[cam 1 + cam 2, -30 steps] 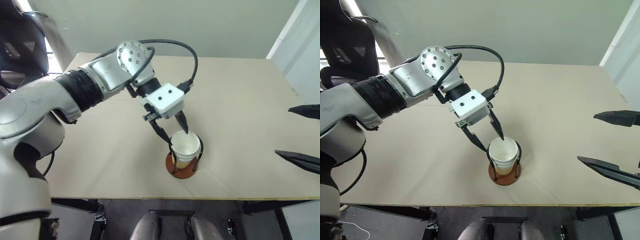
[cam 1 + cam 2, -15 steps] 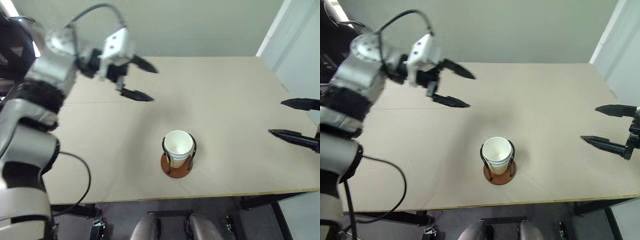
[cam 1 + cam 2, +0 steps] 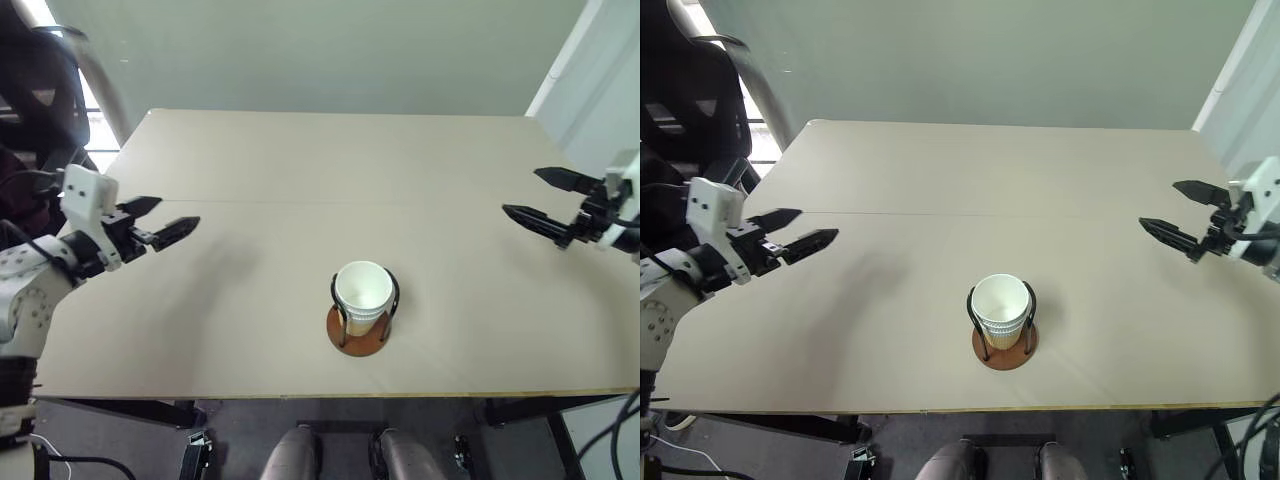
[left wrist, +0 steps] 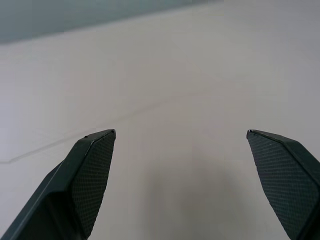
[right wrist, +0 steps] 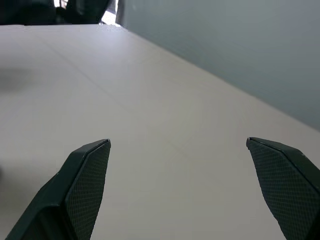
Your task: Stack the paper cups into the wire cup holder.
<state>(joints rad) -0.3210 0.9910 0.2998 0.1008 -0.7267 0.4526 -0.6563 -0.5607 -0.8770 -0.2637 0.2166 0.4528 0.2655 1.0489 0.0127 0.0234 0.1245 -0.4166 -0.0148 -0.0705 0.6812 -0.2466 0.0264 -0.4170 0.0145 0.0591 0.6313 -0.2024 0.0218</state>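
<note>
The paper cups (image 3: 363, 288) sit nested in one stack, white inside up, within the wire cup holder (image 3: 358, 342) near the table's front middle. Black wire loops rise on either side of the stack from the reddish-brown base. My left gripper (image 3: 179, 211) hovers over the left part of the table, open and empty, well clear of the holder. My right gripper (image 3: 519, 191) hovers over the right part, open and empty too. In the left wrist view the left gripper's fingers (image 4: 92, 165) stand wide apart over bare tabletop. The right wrist view gives the same for the right gripper's fingers (image 5: 85, 175).
The beige table (image 3: 300, 165) has a thin seam running across its middle. A black chair (image 3: 40, 90) stands beyond its back left corner. A white panel (image 3: 600, 70) rises at the back right, and a grey wall stands behind.
My left gripper left the cup stack, opened wide and swung far out to the left. My right gripper moved left and toward the back over the table's right part. The cups stayed in the holder.
</note>
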